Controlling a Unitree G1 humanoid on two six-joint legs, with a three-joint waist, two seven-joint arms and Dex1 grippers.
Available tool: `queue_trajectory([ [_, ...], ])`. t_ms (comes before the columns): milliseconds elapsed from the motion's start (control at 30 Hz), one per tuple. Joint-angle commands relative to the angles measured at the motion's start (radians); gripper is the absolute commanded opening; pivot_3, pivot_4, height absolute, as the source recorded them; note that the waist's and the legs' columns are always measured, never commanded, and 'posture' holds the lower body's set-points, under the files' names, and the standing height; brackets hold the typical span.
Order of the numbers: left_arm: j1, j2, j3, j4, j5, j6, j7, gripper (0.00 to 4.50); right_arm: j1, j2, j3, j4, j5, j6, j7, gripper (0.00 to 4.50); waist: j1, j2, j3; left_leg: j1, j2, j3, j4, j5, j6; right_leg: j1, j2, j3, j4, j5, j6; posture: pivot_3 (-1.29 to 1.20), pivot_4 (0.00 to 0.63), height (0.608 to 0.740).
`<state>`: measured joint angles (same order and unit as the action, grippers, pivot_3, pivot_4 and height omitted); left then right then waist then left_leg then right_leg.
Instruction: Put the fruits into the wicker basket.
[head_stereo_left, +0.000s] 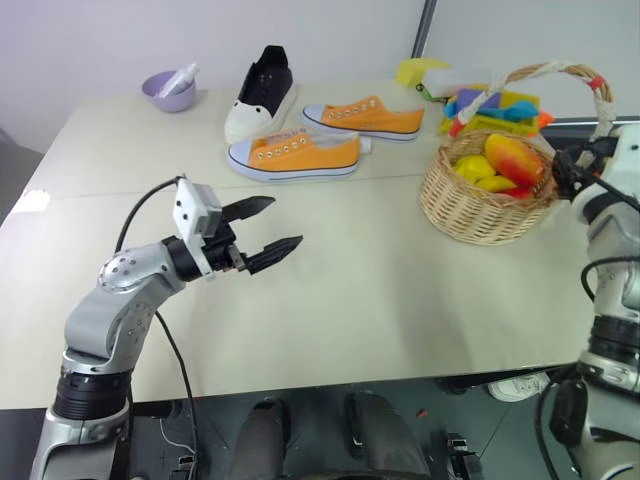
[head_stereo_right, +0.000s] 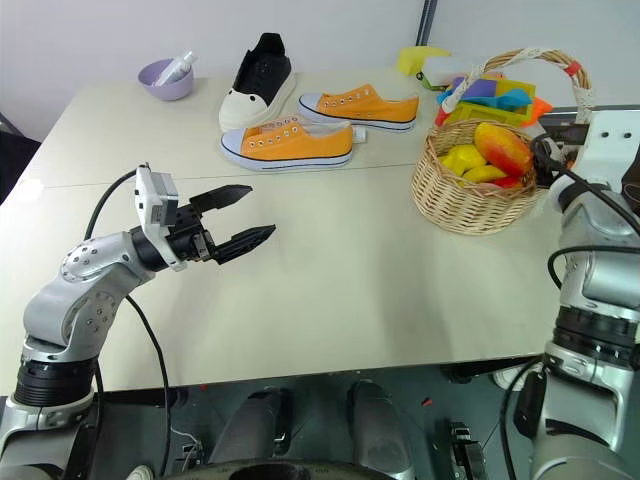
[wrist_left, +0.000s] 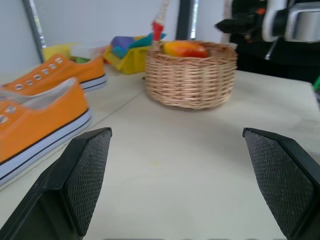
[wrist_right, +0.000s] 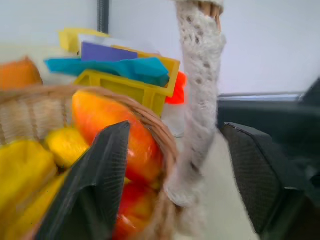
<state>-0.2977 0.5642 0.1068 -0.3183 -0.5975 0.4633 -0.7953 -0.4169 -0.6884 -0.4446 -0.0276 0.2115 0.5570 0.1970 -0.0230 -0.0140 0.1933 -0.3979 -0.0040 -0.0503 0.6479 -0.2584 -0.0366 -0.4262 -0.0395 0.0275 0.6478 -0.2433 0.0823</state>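
From the head views, the mango was seen lying in the basket; the left gripper was held wide open and empty over the worktop. In the right wrist view, the right gripper was seen parted, empty, beside the rim; a clear withdrawal past the handle was judged best.

Wide bare stretch of counter between left gripper and basket; open path across it. Behind left gripper, orange shoes and black shoe block far side. Purple bowl at far left corner. Basket mouth partly filled by mango and lemons; arched handle crosses over it. Yellow bin stands just behind basket. Right gripper close at basket rim, one finger on each side of handle base.
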Motion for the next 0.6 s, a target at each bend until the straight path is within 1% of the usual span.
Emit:
queue_trajectory([
  [33, 0.041, 0.024, 0.066, 0.046, 0.044, -0.062, 0.014, 4.50, 0.136, -0.049, -0.083, -0.104, 0.041, -0.093, 0.140, 2.93, 0.006, 0.000, 0.000, 0.000, 0.000, 0.000, 0.000, 0.000, 0.000, 0.000, 0.000, 0.000, 0.000, 0.000, 0.000, 0.00, 0.150, 0.738],
  [133, 0.076, 0.032, 0.101, 0.122, 0.103, -0.133, 0.039, 4.50, 0.255, -0.030, -0.151, -0.178, 0.151, -0.153, 0.279, 2.93, 0.008, 0.000, 0.000, 0.001, 0.000, 0.001, 0.000, 0.000, 0.000, 0.001, 0.000, 0.000, 0.000, 0.000, 0.000, 0.00, 0.150, 0.738],
  [200, 0.114, 0.037, 0.118, 0.191, 0.144, -0.189, 0.040, 4.50, 0.376, -0.012, -0.129, -0.275, 0.219, -0.199, 0.415, 2.93, 0.006, 0.000, 0.000, 0.004, 0.001, 0.001, 0.000, 0.000, 0.000, 0.003, 0.000, 0.000, 0.000, 0.000, 0.000, 0.00, 0.150, 0.738],
  [233, 0.129, 0.037, 0.122, 0.222, 0.162, -0.210, 0.043, 4.50, 0.421, -0.003, -0.105, -0.313, 0.243, -0.202, 0.457, 2.93, 0.004, 0.000, 0.000, 0.006, 0.001, 0.001, 0.000, 0.000, 0.000, 0.005, 0.000, 0.000, 0.000, 0.000, 0.000, 0.00, 0.150, 0.738],
  [367, 0.174, 0.032, 0.117, 0.286, 0.215, -0.247, 0.062, 4.50, 0.490, 0.032, 0.013, -0.360, 0.240, -0.221, 0.502, 2.93, 0.003, 0.000, 0.000, 0.009, 0.005, 0.001, 0.001, 0.000, 0.000, 0.009, 0.005, 0.001, -0.003, -0.003, -0.004, 0.00, 0.150, 0.738],
  [467, 0.200, 0.014, 0.127, 0.297, 0.221, -0.258, 0.080, 4.50, 0.490, 0.063, 0.098, -0.348, 0.205, -0.249, 0.505, 2.93, 0.008, 0.000, 0.000, 0.009, 0.005, 0.001, 0.001, 0.000, 0.000, 0.009, 0.005, 0.001, -0.002, -0.003, -0.005, 0.00, 0.150, 0.738],
  [600, 0.222, 0.005, 0.136, 0.299, 0.223, -0.265, 0.096, 4.50, 0.464, 0.081, 0.143, -0.323, 0.188, -0.276, 0.499, 2.93, 0.013, 0.000, 0.000, 0.008, 0.005, 0.000, 0.001, 0.000, 0.000, 0.009, 0.004, 0.001, -0.003, -0.002, -0.004, 0.00, 0.150, 0.738],
])
